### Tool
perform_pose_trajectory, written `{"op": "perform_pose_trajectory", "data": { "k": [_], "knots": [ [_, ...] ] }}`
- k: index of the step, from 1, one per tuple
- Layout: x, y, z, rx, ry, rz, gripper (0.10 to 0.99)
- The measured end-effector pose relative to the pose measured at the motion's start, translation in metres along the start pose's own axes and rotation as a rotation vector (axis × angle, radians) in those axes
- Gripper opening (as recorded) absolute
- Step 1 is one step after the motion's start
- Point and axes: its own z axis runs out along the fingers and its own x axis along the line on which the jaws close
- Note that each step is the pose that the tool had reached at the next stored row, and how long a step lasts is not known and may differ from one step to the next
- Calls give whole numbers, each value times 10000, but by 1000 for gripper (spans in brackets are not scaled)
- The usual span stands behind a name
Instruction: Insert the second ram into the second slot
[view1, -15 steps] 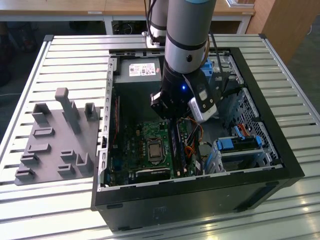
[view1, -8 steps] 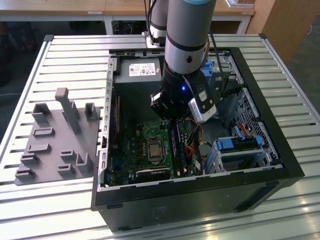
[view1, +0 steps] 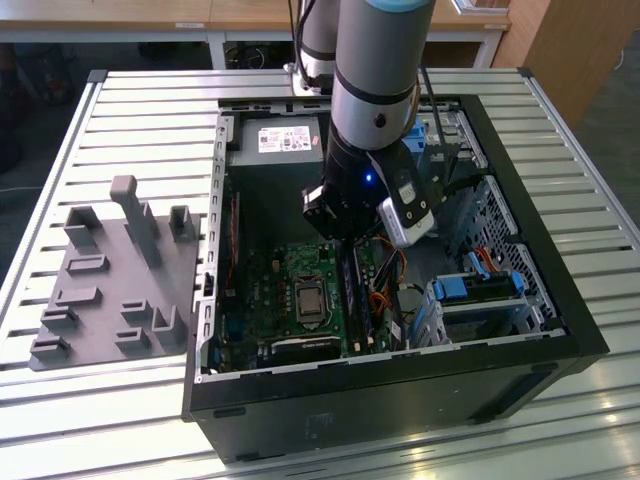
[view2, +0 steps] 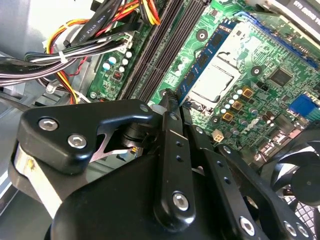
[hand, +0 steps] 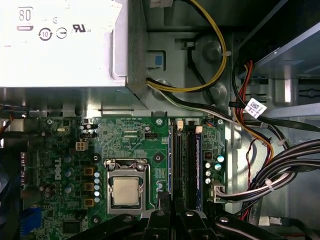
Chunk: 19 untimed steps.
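The second ram is a thin blue stick standing on edge along the memory slot beside the processor socket. In the first wrist view the second ram is a narrow blue line beside the dark slots. My gripper has its black fingers drawn together at the stick's top edge, and the rest of the stick is in view beyond them. In the exterior view the gripper reaches down inside the open computer case, low over the green motherboard.
Bundled cables crowd the slots on the side away from the socket. The grey power supply fills the back of the case, and light-blue drive brackets sit at the exterior view's right. A grey parts fixture lies outside the case wall.
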Motion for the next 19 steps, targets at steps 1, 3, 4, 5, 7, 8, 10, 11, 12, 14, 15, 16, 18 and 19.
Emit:
{"op": "perform_pose_trajectory", "data": {
  "k": [1, 3, 4, 5, 7, 8, 10, 11, 12, 14, 15, 16, 18, 19],
  "knots": [
    [-7, 0, 4, 2, 11, 1, 137],
    [-9, -1, 19, 3, 18, 4, 137],
    [-9, -3, 33, 3, 21, 5, 137],
    [-10, -4, 49, 4, 25, 6, 137],
    [-11, -17, 75, 5, 34, 2, 137],
    [-11, -23, 87, 3, 38, -5, 137],
    [-19, -29, 102, 3, 47, -29, 137],
    [-34, -29, 106, 3, 51, -30, 137],
    [-52, -29, 109, 4, 55, -30, 137],
    [-65, -30, 121, 4, 57, -38, 137],
    [-66, -30, 131, 5, 57, -47, 137],
    [-67, -30, 144, 7, 58, -51, 137],
    [-67, -31, 179, 6, 58, -52, 137],
    [-68, -32, 198, 6, 57, -53, 137]
  ]
}}
